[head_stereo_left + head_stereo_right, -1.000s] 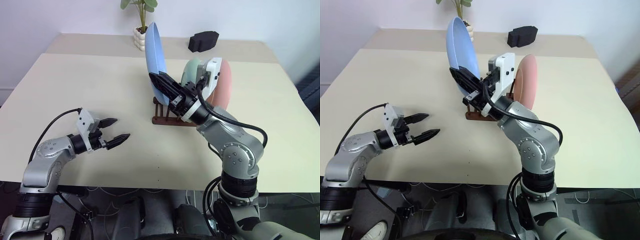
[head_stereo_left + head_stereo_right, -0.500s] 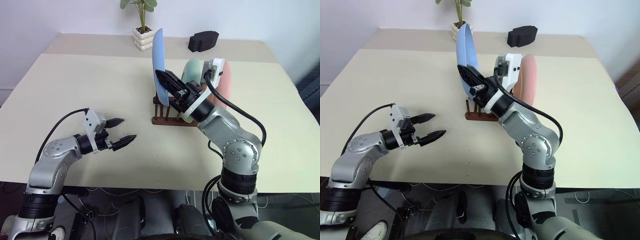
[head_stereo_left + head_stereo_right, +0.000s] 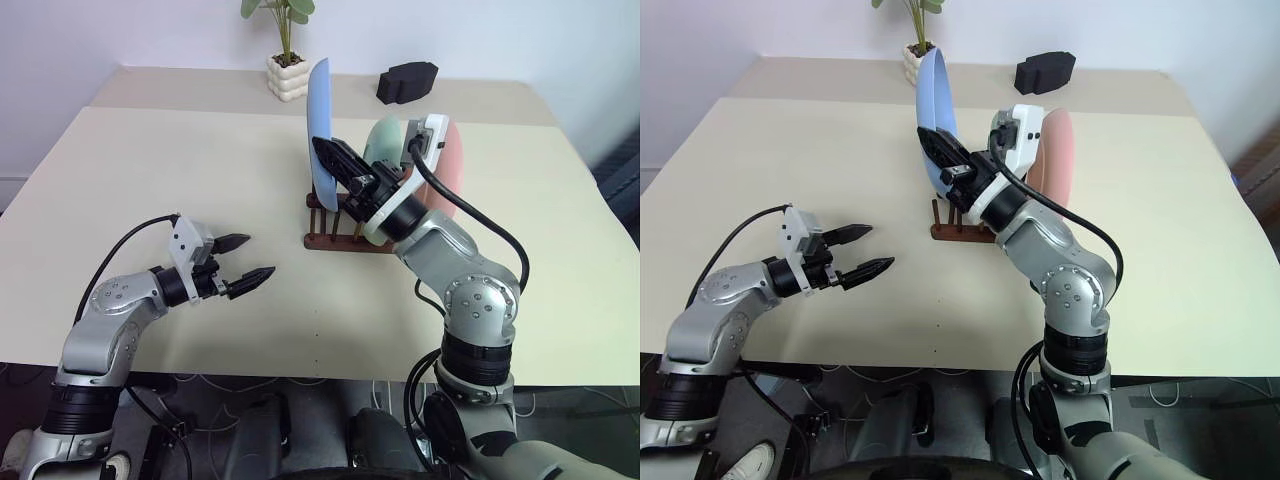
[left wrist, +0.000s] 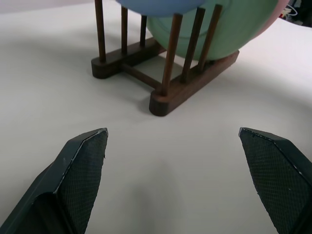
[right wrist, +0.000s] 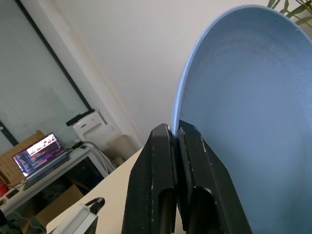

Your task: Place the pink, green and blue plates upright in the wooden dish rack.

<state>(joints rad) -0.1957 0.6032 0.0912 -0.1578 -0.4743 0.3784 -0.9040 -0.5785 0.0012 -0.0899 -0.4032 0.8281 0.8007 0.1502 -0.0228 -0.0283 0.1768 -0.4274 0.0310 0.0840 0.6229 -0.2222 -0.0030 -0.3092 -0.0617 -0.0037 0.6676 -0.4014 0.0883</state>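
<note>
Right hand point(image 3: 332, 160) pinched the blue plate point(image 3: 319, 125) by its rim, holding it upright over the wooden dish rack point(image 3: 345, 228) on the desk point(image 3: 150, 170), beside the green plate point(image 3: 384, 140) and pink plate point(image 3: 452, 172); left hand point(image 3: 243, 264) hovered wide open, empty.

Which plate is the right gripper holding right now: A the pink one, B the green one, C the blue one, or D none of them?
C: the right gripper is shut on the rim of the blue plate, held over the wooden dish rack, where the green plate and the pink plate already stand.
</note>
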